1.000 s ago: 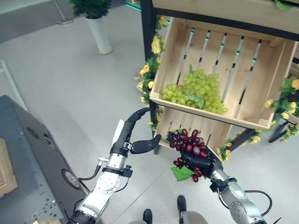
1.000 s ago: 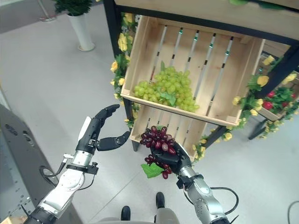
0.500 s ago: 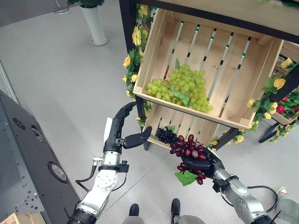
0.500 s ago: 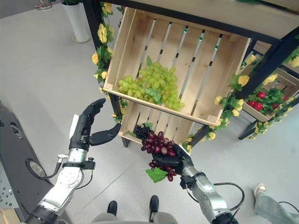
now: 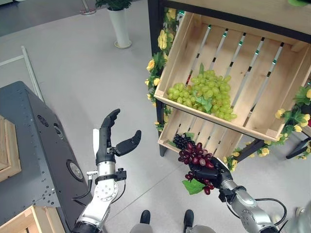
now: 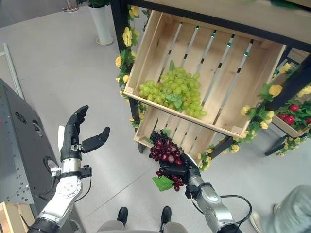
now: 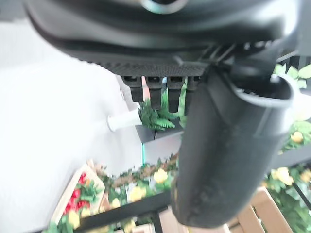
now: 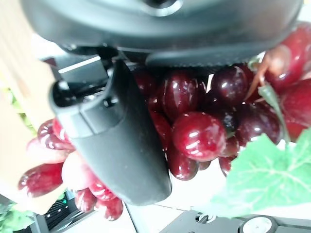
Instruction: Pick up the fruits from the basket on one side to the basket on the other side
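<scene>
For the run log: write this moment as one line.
right hand: shut on red grapes, below lower crate | left hand: open, empty, raised | green grapes: in upper crate

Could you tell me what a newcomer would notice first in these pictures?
Probably the red grape bunch clutched in the right hand, low in front of the lower crate. Next, the green grapes heaped in the tilted upper crate, and the left hand raised open over the floor.

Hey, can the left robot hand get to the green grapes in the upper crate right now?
Probably yes: the left robot hand is open and holding nothing, and the green grapes lie uncovered at the upper crate's open front.
</scene>
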You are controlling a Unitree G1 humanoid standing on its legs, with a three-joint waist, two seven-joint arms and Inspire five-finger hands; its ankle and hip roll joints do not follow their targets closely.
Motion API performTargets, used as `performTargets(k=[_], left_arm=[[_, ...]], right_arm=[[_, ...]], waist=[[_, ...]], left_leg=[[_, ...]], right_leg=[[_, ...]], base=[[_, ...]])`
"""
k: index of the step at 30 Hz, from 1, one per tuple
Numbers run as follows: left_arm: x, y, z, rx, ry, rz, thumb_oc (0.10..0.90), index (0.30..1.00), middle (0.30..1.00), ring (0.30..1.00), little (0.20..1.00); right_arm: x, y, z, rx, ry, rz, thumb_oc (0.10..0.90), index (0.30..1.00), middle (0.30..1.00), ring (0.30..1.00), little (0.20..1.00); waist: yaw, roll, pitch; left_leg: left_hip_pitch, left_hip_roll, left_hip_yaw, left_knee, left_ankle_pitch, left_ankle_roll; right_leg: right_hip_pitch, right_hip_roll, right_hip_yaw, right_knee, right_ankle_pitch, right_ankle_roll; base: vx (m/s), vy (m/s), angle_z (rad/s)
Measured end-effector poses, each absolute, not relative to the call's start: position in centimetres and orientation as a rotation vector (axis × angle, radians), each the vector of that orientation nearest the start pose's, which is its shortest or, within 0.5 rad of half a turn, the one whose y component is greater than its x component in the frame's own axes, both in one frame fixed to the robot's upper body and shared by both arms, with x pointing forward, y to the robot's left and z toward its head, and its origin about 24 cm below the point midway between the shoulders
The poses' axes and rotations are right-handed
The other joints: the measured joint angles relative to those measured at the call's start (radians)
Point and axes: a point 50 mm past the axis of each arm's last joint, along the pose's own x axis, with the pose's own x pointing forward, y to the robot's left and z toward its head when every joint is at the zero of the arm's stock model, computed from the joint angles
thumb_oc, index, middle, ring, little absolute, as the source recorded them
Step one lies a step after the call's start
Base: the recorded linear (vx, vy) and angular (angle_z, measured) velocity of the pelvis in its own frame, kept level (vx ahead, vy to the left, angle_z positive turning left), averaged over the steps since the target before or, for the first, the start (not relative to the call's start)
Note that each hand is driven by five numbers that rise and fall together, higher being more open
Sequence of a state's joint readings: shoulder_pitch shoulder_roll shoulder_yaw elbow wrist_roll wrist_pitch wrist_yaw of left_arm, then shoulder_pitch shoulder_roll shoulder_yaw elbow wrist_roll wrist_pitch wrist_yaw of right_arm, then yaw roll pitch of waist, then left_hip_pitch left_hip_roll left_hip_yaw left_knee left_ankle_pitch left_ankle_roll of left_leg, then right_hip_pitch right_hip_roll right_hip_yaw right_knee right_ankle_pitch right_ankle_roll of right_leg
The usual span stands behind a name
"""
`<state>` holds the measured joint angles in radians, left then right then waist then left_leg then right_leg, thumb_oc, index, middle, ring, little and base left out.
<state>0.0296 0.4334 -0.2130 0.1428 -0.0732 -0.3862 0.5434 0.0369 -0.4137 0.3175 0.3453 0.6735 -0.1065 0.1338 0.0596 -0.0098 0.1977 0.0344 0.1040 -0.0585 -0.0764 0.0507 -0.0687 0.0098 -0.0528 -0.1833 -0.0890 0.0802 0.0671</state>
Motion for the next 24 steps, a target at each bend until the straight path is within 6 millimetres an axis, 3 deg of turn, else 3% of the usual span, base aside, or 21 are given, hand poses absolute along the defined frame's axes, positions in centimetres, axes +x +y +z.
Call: performTargets(k=[3, 6, 10, 13, 16, 24], left_arm=[[23.6, 20.6, 4.6, 0.275, -0.243, 0.282, 0.800, 0.900, 0.900, 0.900, 0.900], [24.4, 20.2, 5.2, 0.266, -0.277, 0.288, 0.800, 0.900, 0.900, 0.900, 0.900], [26.7, 18.8, 7.3, 0.255, -0.368, 0.252, 0.800, 0.900, 0.900, 0.900, 0.900], [27.6, 18.1, 8.4, 0.249, -0.411, 0.225, 0.800, 0.900, 0.900, 0.900, 0.900], [28.2, 17.9, 9.3, 0.262, -0.444, 0.207, 0.800, 0.900, 0.900, 0.900, 0.900], [29.0, 16.8, 10.0, 0.277, -0.470, 0.153, 0.800, 0.900, 0.900, 0.900, 0.900]], right_arm=[[22.0, -19.2, -3.7, 0.223, 0.353, 0.157, 0.400, 0.300, 0.300, 0.300, 0.300], [24.3, -19.7, -2.6, 0.190, 0.292, 0.112, 0.400, 0.300, 0.300, 0.300, 0.300], [28.4, -20.1, 0.7, 0.154, 0.155, 0.053, 0.400, 0.300, 0.300, 0.300, 0.300], [30.4, -20.0, 3.3, 0.160, 0.053, 0.027, 0.400, 0.300, 0.300, 0.300, 0.300], [31.6, -19.9, 5.0, 0.161, -0.024, -0.003, 0.400, 0.300, 0.300, 0.300, 0.300], [33.2, -20.2, 6.7, 0.161, -0.082, -0.073, 0.400, 0.300, 0.300, 0.300, 0.300]], waist=[[0.014, 0.002, 0.003], [0.017, 0.010, 0.039], [0.022, 0.017, 0.160], [0.032, 0.005, 0.244], [0.038, -0.021, 0.285], [0.056, -0.053, 0.325]], left_leg=[[-0.041, -0.006, -0.016, 0.021, 0.005, -0.005], [-0.122, -0.016, -0.023, 0.071, 0.007, -0.007], [-0.215, -0.018, -0.040, 0.157, 0.002, -0.011], [-0.265, -0.018, -0.047, 0.215, -0.008, -0.016], [-0.337, -0.020, -0.054, 0.258, -0.013, -0.012], [-0.419, -0.027, -0.079, 0.326, -0.021, -0.014]], right_leg=[[-0.029, -0.003, -0.012, 0.004, 0.001, 0.001], [-0.093, -0.003, -0.017, 0.026, 0.007, 0.002], [-0.171, -0.005, -0.018, 0.102, -0.002, -0.009], [-0.219, -0.007, -0.019, 0.160, -0.013, -0.015], [-0.293, -0.012, -0.019, 0.211, -0.021, -0.026], [-0.351, -0.011, -0.022, 0.249, -0.023, -0.029]], base=[[-0.20, 0.016, 0.12], [-0.21, -0.046, 0.16], [-0.12, -0.077, 0.13], [-0.07, -0.061, 0.02], [-0.08, -0.049, 0.02], [-0.02, -0.059, 0.06]])
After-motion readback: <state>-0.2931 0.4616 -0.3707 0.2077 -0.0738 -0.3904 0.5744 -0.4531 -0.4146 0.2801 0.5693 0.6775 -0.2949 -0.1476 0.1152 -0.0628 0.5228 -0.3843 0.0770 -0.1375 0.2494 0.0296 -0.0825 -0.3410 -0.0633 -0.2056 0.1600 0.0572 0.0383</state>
